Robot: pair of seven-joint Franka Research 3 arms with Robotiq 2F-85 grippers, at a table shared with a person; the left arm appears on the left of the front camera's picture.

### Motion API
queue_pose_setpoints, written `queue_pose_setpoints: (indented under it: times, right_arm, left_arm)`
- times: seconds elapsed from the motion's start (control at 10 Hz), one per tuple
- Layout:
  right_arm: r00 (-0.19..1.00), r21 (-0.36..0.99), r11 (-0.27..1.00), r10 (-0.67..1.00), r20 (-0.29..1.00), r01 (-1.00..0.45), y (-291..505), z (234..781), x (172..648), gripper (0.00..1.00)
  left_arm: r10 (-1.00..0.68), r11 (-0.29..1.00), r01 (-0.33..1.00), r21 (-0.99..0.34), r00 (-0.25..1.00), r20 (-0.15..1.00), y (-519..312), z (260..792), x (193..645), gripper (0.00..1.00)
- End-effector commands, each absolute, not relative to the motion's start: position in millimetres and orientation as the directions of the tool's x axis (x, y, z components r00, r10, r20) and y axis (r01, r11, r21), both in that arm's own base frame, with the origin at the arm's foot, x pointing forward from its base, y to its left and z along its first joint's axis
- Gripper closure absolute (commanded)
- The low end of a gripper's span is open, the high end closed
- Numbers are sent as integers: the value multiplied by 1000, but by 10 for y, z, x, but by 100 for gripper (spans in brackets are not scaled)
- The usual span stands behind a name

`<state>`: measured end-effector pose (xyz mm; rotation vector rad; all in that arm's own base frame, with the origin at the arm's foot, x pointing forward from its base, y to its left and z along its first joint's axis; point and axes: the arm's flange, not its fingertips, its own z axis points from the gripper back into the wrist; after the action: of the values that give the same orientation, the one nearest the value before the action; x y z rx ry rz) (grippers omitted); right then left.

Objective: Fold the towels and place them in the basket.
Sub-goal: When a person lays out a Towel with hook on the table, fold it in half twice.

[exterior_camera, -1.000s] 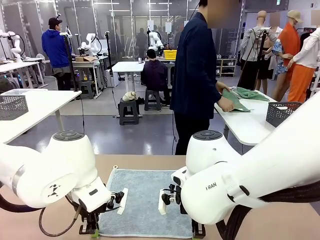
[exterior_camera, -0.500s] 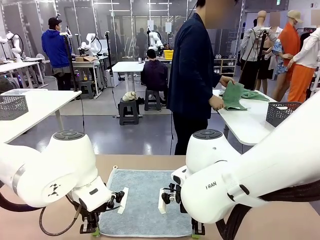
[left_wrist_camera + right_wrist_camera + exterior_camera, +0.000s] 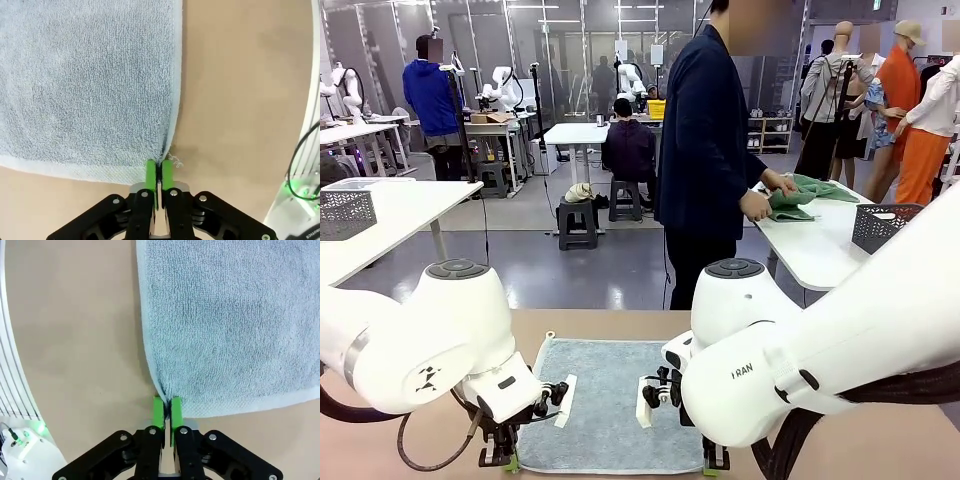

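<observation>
A pale blue-grey towel (image 3: 608, 400) lies spread flat on the tan table between my two arms. My left gripper (image 3: 504, 461) stands at its near left corner. In the left wrist view the green pads of the left gripper (image 3: 159, 170) are pressed together on that corner of the towel (image 3: 85, 75). My right gripper (image 3: 715, 462) is at the near right corner. There the right gripper (image 3: 167, 407) is shut on the towel's (image 3: 230, 315) puckered corner. The dark basket (image 3: 883, 225) stands on the white table at the far right.
A person in a dark jacket stands beyond the table, handling a dark green cloth (image 3: 800, 197) on the white side table (image 3: 810, 255). A paler grey mesh basket (image 3: 345, 213) sits on another white table at the left. Bare tan tabletop (image 3: 240, 100) lies beside the towel's edges.
The person lifted the green cloth and laid it back down on the side table. My arms and the towel have stayed where they were.
</observation>
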<state>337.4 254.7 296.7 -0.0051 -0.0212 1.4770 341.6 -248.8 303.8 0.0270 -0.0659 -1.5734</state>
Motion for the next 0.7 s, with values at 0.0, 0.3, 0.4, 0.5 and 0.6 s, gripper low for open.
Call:
queue_pose_setpoints:
  times: [0.0, 0.3, 0.4, 0.5, 0.6]
  right_arm:
    - [93, -16, 94, 996, 11, -995, 2547, 2967, 3374, 93]
    - [60, -23, 60, 998, 16, -998, 2570, 3301, 3346, 93]
    - [51, -37, 51, 999, 17, -998, 2589, 3438, 3336, 93]
    - [45, -55, 46, 999, 20, -997, 2617, 3572, 3324, 93]
    - [37, -75, 38, 999, 17, -996, 2646, 3735, 3309, 93]
  left_arm:
    - [-1000, -2, 998, 59, -4, 25, -2488, 3038, 3416, 95]
    - [-999, 22, 995, 96, 17, 45, -2413, 3428, 3466, 95]
    - [-999, 23, 994, 108, 18, 51, -2403, 3573, 3479, 95]
    - [-998, 22, 993, 120, 16, 53, -2400, 3695, 3487, 95]
    - [-999, 18, 991, 134, 12, 53, -2408, 3823, 3481, 95]
